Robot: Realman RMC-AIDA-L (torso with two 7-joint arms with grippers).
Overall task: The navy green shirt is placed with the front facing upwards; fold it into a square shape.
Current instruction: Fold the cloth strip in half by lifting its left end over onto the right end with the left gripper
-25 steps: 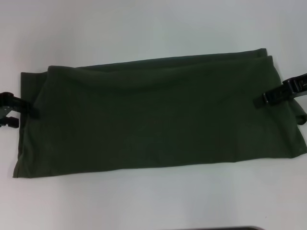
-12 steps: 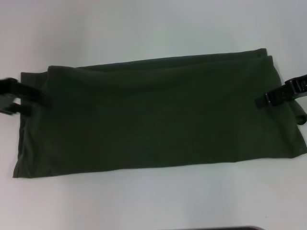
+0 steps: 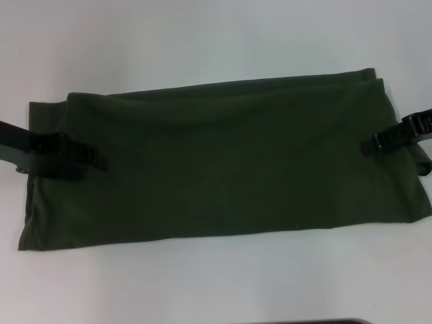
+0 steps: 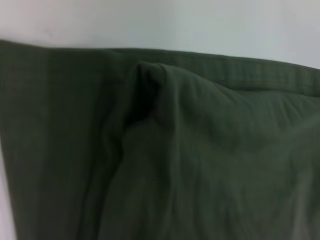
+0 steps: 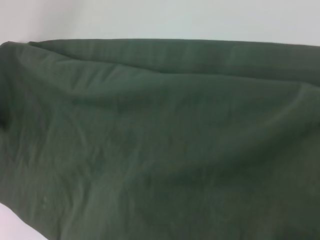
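Note:
The navy green shirt [image 3: 229, 162] lies on the white table [image 3: 202, 40], folded into a long band with its plain green side up; no lettering shows. My left gripper [image 3: 91, 167] is open just above the band's left end, reaching in over the cloth with nothing held. At the band's right end my right gripper [image 3: 368, 145] rests over the edge of the cloth. In the left wrist view the shirt [image 4: 200, 150] shows a raised fold of cloth near its edge. Smooth shirt [image 5: 160, 140] cloth fills the right wrist view.
White tabletop surrounds the shirt on all sides, with the widest bare strip [image 3: 202, 283] in front of it. A dark edge [image 3: 310, 321] shows at the bottom of the head view.
My left gripper has moved rightward, from beside the shirt's left edge to over its left end. The shirt and the right gripper have stayed put.

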